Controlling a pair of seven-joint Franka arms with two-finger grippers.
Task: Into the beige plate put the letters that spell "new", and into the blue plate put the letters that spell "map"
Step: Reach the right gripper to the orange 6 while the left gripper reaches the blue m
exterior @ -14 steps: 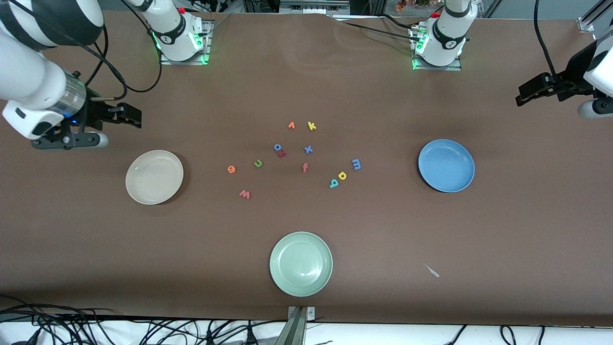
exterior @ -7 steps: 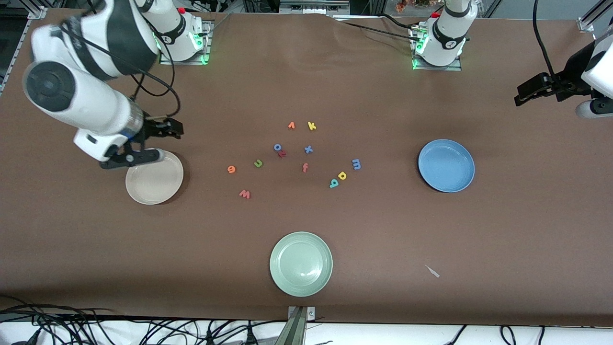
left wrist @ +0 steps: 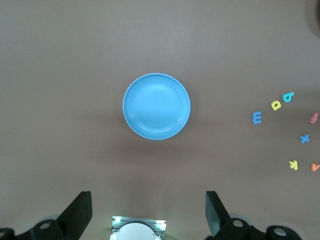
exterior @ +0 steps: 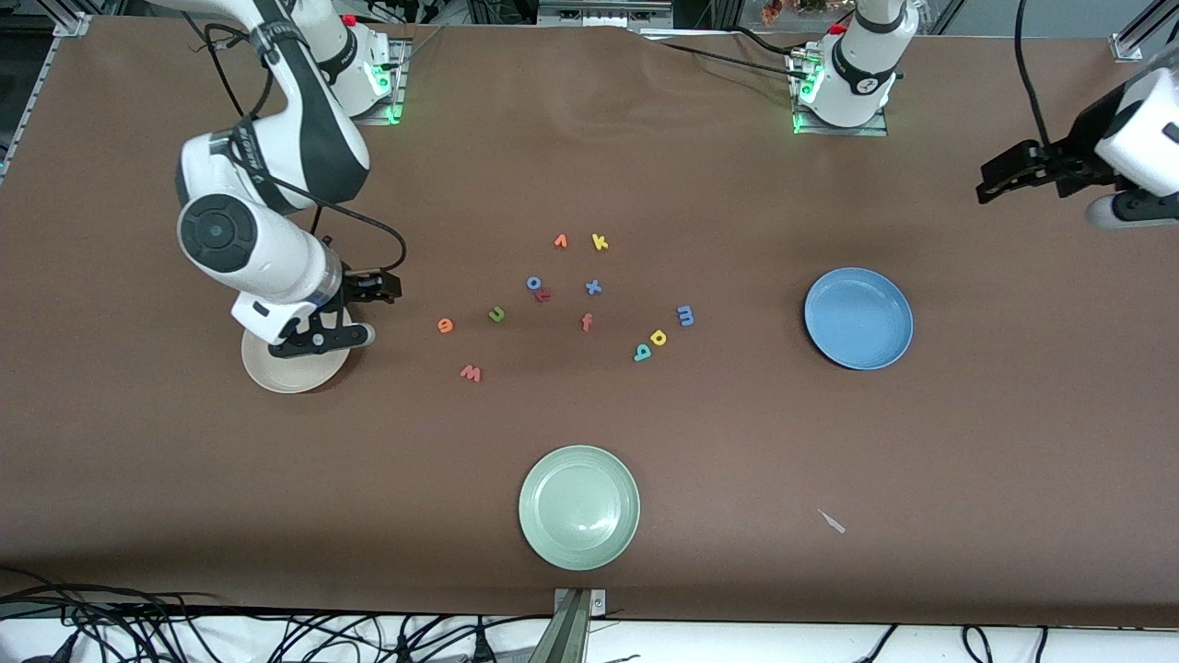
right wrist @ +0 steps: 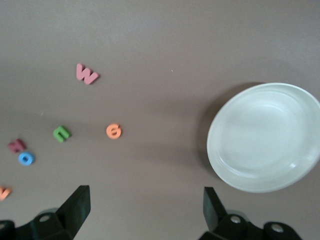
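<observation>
We see the right hand (exterior: 379, 287) open over the beige plate's (exterior: 293, 376) edge, the left hand (exterior: 999, 180) open, waiting.

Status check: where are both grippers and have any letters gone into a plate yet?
Right gripper open, empty, over beige plate edge. Left gripper open, waiting at its table end. Blue plate empty; letters w, m on table. Nothing blocking.

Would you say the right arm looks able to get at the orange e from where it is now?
Probably yes. The right gripper is open, empty and over the beige plate. The orange e lies flat beside that plate with bare table around it, nothing between.
</observation>
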